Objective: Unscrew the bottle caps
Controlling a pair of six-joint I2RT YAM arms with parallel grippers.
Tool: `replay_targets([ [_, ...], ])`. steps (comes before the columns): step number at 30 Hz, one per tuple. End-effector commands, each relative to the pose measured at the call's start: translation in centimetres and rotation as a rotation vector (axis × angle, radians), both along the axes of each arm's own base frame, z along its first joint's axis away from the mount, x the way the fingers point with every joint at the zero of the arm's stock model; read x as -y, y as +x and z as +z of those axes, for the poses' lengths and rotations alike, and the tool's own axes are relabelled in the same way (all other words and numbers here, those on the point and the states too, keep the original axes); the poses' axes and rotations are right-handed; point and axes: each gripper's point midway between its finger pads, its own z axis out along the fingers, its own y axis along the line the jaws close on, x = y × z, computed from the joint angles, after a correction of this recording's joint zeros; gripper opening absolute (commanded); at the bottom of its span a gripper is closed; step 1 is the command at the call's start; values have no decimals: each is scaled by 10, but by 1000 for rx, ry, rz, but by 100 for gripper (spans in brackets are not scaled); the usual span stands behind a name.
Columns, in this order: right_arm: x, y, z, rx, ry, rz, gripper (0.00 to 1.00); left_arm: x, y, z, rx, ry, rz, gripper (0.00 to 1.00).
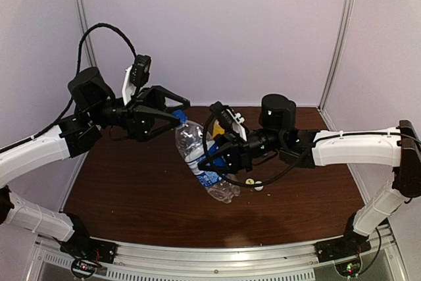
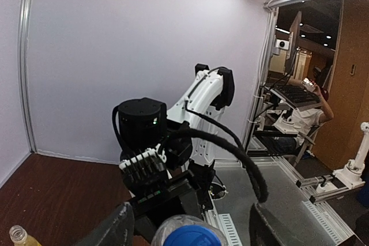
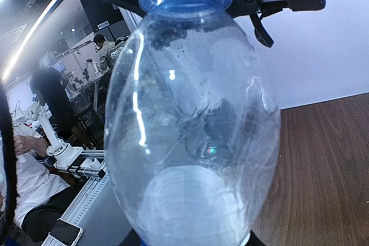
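Step in hand: blue cap, judged last of the three. R gripper [image 1: 223,153] is clamped on the midsection of the clear bottle [image 1: 191,141] w/ blue label, holding it off the table [image 1: 131,189], tilted w/ neck up and toward the L arm. L gripper [image 1: 180,114] sits at the neck, jaws apart, one finger [image 2: 112,229] each side of the blue cap [image 2: 188,237]. L wrist view shows a gap both sides, so it has no grip on the cap now. R wrist view confirms the cap is seated on the neck w/ L claw parts framing it from above. A yellow cap [image 1: 250,181] and a white cap [image 1: 258,187] lie loose on the table just beside the bottle's base. The open neck of a yellow bottle [image 2: 18,234] shows at the low corner of the L wrist view, no cap on it. Third bottle is not made out clearly. Judgement: mid-unscrew on the blue cap, in a re-grip pause between twists. Can't tell how far the thread has backed off. Next move calls for L jaws to close square on the cap's rim, wrist to roll in the loosening direction, and R to hold firm so the bottle doesn't spin along. The thin wall may give under the squeeze. Lift the cap clear once free.
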Motion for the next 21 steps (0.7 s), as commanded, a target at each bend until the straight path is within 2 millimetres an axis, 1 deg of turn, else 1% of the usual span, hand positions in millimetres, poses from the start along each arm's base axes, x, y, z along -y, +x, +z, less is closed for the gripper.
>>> replay_targets([
  [1, 2, -9, 14, 16, 54, 49, 33, -2, -10, 20, 37, -65, -80, 66],
  [5, 2, -8, 14, 17, 55, 41, 33, -2, -11, 17, 25, -69, -87, 56],
  [13, 0, -4, 12, 19, 48, 21, 33, -1, -11, 14, 16, -64, -102, 42],
  [21, 1, -1, 15, 28, 48, -4, 33, 0, -10, 12, 9, -60, -101, 37],
])
